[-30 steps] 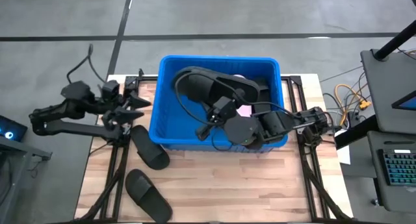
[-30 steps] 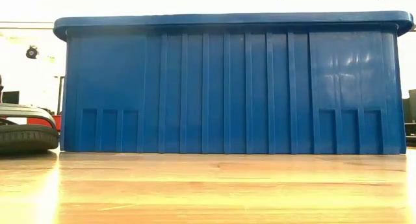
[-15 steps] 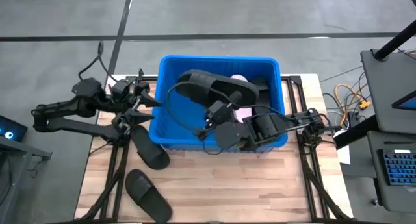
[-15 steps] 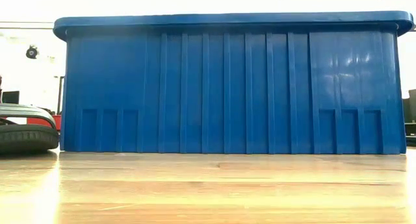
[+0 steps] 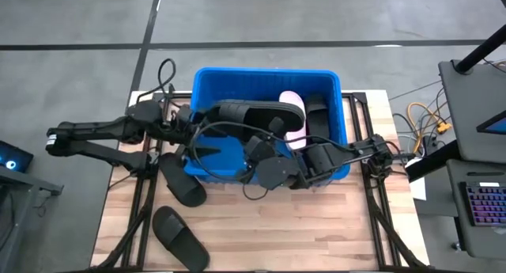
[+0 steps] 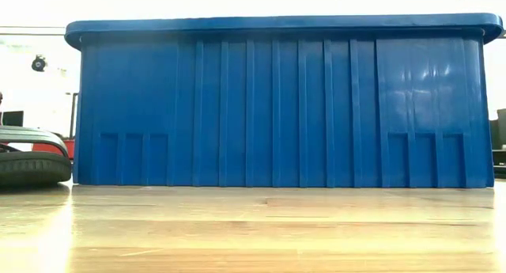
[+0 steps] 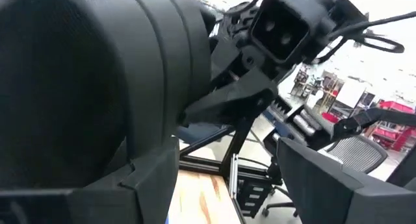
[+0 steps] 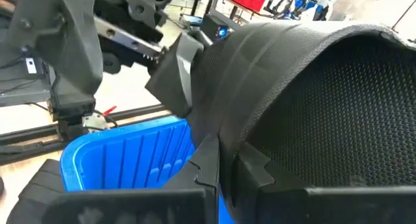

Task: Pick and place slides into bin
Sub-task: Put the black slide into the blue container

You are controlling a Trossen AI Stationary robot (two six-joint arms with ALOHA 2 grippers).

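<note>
Right-hand transfer of black slide point(image 5: 253, 113) over the bin point(image 5: 202, 158)

At frame centre, only the right hand point(image 5: 257, 142) is gripping it; recommended: releasing it only once clear of the rim.

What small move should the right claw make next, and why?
Probably open the right claw and let go: the black slide it holds hangs over the bin, so it should drop in. The left claw is close beside that slide.
</note>
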